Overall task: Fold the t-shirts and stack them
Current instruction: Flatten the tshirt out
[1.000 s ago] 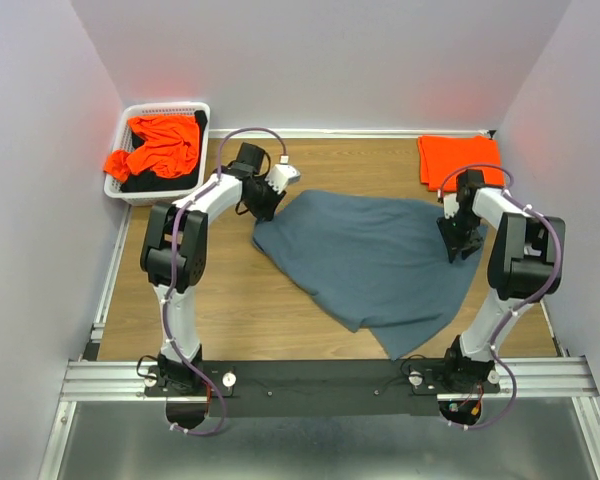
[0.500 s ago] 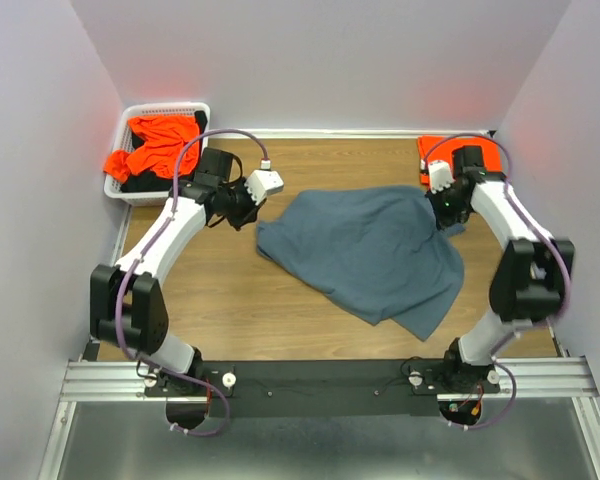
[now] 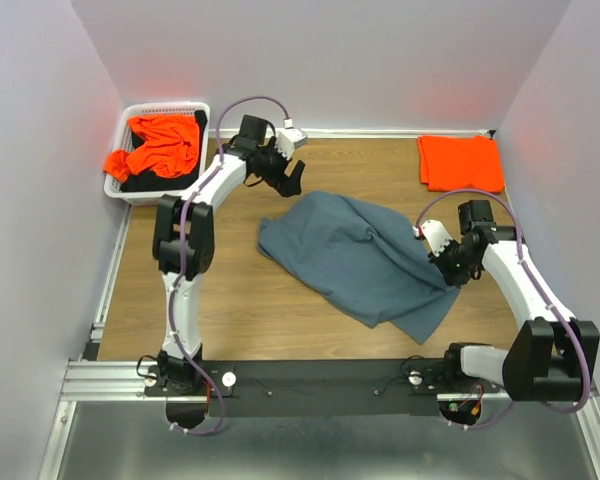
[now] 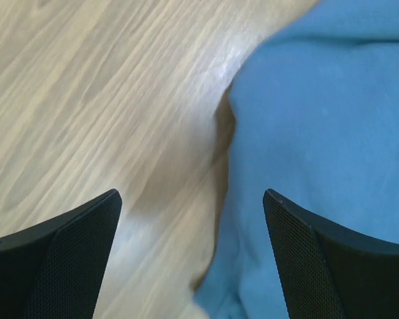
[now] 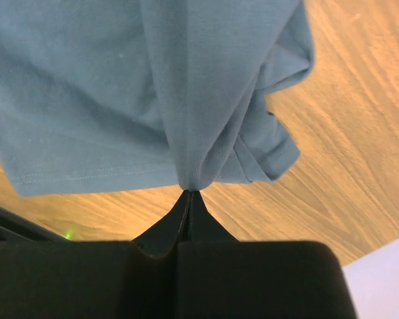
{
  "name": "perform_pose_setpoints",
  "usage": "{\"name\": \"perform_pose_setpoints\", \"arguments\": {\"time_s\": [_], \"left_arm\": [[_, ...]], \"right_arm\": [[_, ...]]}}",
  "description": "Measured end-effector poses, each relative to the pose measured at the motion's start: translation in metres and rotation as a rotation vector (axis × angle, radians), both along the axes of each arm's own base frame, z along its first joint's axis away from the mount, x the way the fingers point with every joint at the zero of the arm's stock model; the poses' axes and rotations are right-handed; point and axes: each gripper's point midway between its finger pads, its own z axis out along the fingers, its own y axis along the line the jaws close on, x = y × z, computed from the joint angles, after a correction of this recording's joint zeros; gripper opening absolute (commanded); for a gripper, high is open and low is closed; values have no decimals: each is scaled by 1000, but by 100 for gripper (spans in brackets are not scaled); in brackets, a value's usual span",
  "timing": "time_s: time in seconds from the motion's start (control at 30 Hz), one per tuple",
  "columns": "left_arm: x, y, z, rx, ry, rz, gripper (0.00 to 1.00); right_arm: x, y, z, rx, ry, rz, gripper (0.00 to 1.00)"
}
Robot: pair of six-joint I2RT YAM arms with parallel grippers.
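Top view: blue-grey t-shirt [image 3: 360, 255] lies rumpled mid-desk, nearer the right edge, with one corner pointing at the near edge. Right gripper [image 3: 446, 266] is at its right-hand side. Left gripper [image 3: 291, 180] hangs above the shirt's far-left edge, over the desk [image 3: 240, 300]. Folded orange t-shirt [image 3: 461, 162] sits in the far right corner, and a crumpled orange t-shirt [image 3: 160, 145] is in the basket [image 3: 130, 193] at the far left corner. Left wrist view: fingers are spread wide and empty, with the shirt edge running between them, cloth one side and wood the other. Risk: if I drop straight down I catch only a thin edge, or just wood. Right wrist view: jaws are pressed together on a small gathered pinch of the blue-grey cloth, the rest fanning off it in folds. Risk: it's a one-point hold, so any pull drags the shirt in a bunch instead of flattening it, and that thin pinch could slip out. A swing toward the far right corner could also knock the folded one.
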Motion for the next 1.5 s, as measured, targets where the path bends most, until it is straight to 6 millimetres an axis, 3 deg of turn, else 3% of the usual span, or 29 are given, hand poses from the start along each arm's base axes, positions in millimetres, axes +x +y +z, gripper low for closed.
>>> {"name": "perform_pose_setpoints", "arguments": {"time_s": [0.17,0.33,0.4,0.47,0.5,0.53,0.6,0.73,0.9,0.97,1.0,1.03,1.1,1.13,1.2,1.23,1.27,1.3,1.33,1.4,1.5], "left_arm": [[23,-31,-28,-59,75,-5,94],[9,-55,-41,-144,180,-63,90],[0,-64,-43,-181,222,-90,83],[-7,-71,-47,-210,260,-115,63],[-11,-75,-51,-224,284,-127,32],[-15,-77,-54,-235,306,-135,18],[-19,-79,-62,-247,344,-148,0],[-12,-80,-54,-257,341,-157,0],[5,-47,12,-233,130,-159,0],[-8,-23,62,-176,-27,-195,0],[-13,-17,77,-157,-87,-212,0],[-37,-3,99,-98,-191,-271,0],[-77,10,121,-34,-302,-343,5],[-106,17,119,13,-340,-389,25],[-154,29,91,104,-373,-468,49],[-174,36,71,146,-356,-494,57],[-187,43,56,174,-331,-498,71],[-200,55,31,222,-291,-500,82],[-209,70,6,275,-237,-495,84],[-217,89,-14,317,-169,-465,84],[-200,108,0,327,-185,-388,84]], "right_arm": [[7,0,-8,3,53,-11,0],[22,0,-5,7,55,-36,0],[29,0,-2,8,50,-46,1],[35,0,0,10,45,-55,0],[37,0,1,11,43,-59,1],[41,0,3,13,39,-64,0],[47,0,5,12,33,-74,1],[72,-2,13,11,14,-100,1],[130,-4,43,13,-100,-135,1],[142,-4,57,20,-153,-127,0],[143,-4,65,19,-182,-110,1],[139,-4,68,9,-204,-78,1],[119,-5,68,-9,-222,-32,1],[100,-6,63,-23,-214,0,3],[64,-7,47,-49,-190,63,25],[48,-9,36,-66,-159,83,52],[39,-11,27,-78,-136,99,91],[25,-13,15,-85,-90,107,100],[16,-14,5,-91,-51,111,100],[9,-15,-4,-90,4,105,100],[20,-11,3,-67,4,82,97]]}}
